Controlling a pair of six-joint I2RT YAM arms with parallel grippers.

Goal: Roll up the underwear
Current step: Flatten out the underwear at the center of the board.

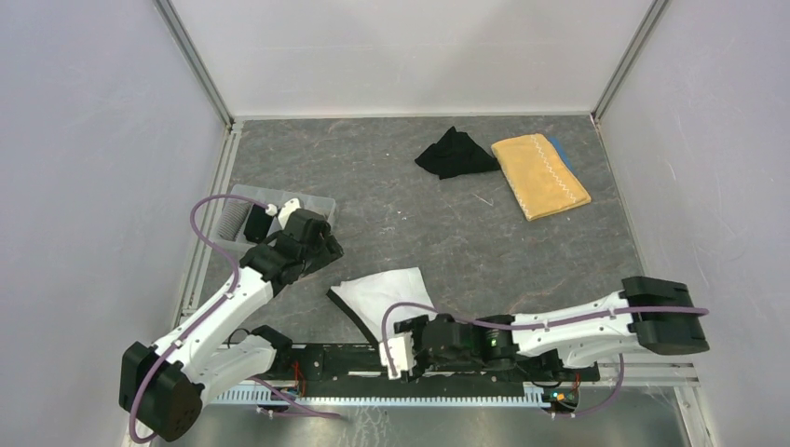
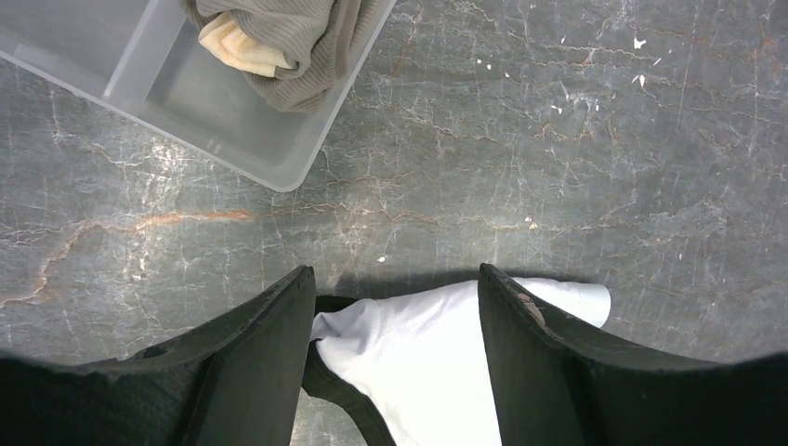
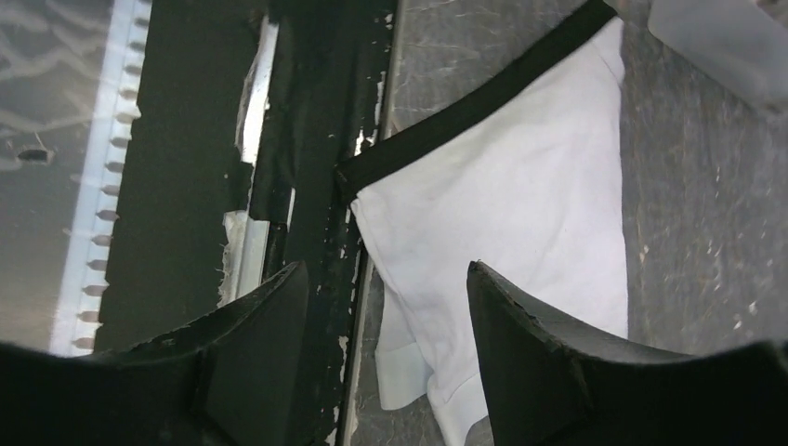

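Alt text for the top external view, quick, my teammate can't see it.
A pair of white underwear with a black waistband lies at the table's near edge, the open left gripper and open right gripper close by. A black garment and a yellow towel sit far right; a clear tray is at left.

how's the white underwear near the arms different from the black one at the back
The white cloth underwear has a black waistband; the black cloth underwear is dark all over. The white one lies spread fairly flat; the black one is bunched in a heap. The white one sits at the near edge of the grey table; the black one lies far off beside the mustard-yellow towel. Both are small, soft and not yet rolled.
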